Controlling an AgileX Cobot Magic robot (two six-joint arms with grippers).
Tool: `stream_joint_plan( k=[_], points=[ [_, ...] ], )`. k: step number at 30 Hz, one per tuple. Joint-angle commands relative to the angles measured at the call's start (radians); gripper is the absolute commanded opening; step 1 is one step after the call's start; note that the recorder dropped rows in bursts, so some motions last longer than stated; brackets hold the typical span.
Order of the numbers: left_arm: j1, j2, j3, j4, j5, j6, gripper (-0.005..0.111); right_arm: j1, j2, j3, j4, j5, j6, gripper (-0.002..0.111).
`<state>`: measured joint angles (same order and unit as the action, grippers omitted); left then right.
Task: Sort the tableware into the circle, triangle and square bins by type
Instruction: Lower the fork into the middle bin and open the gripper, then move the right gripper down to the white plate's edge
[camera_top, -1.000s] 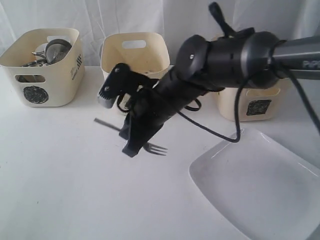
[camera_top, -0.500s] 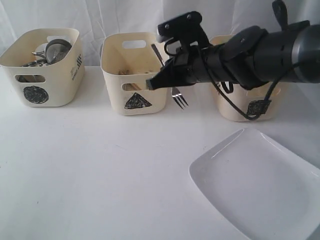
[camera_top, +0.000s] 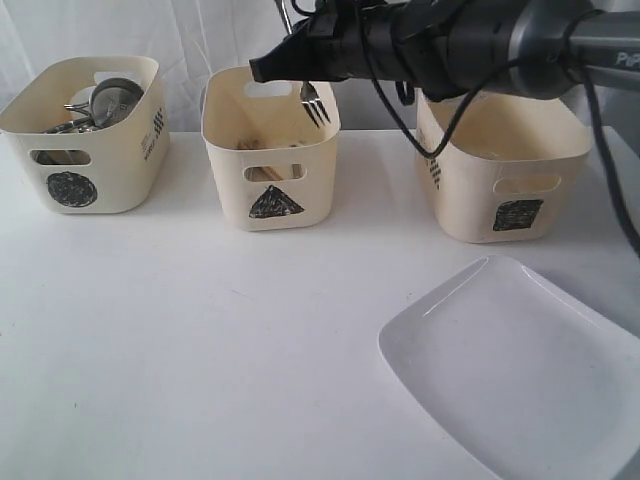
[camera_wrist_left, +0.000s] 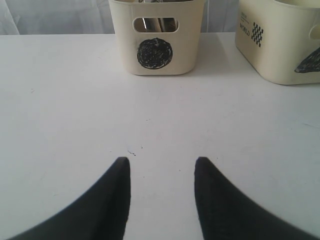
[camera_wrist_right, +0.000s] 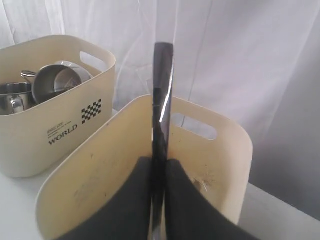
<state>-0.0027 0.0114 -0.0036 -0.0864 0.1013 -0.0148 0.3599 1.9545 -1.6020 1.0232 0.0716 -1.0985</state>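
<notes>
Aloft, right end effector (camera_wrist_right: 159, 172) pinching fork (camera_top: 314, 103) above triangle bin (camera_top: 226, 172), steel mugs (camera_top: 112, 98) in circle bin (camera_top: 112, 182)

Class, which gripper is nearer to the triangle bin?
Right. The right gripper holds the fork just above the triangle bin; the left gripper is held well above the table, facing the circle bin, with the triangle bin off to one side.
</notes>
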Motion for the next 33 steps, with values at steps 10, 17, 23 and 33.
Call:
stream_joint_plan(
  k=[10, 17, 23, 33],
  points=[
    [0.001, -0.003, 0.004, -0.006, -0.003, -0.008, 0.047, -0.010, 0.136, -0.158, -0.014, -0.027, 0.004, 0.034],
    [0.001, -0.003, 0.004, -0.006, -0.003, -0.008, 0.047, -0.011, 0.011, -0.048, -0.105, 0.142, 0.004, 0.039],
    [0.001, -0.003, 0.004, -0.006, -0.003, -0.008, 0.047, -0.011, -0.280, 0.284, -0.444, 0.254, 0.257, 0.039],
    [0.001, -0.003, 0.004, -0.006, -0.003, -0.008, 0.047, 0.104, -0.366, 0.488, -1.137, 0.741, 0.843, 0.051]
  ],
)
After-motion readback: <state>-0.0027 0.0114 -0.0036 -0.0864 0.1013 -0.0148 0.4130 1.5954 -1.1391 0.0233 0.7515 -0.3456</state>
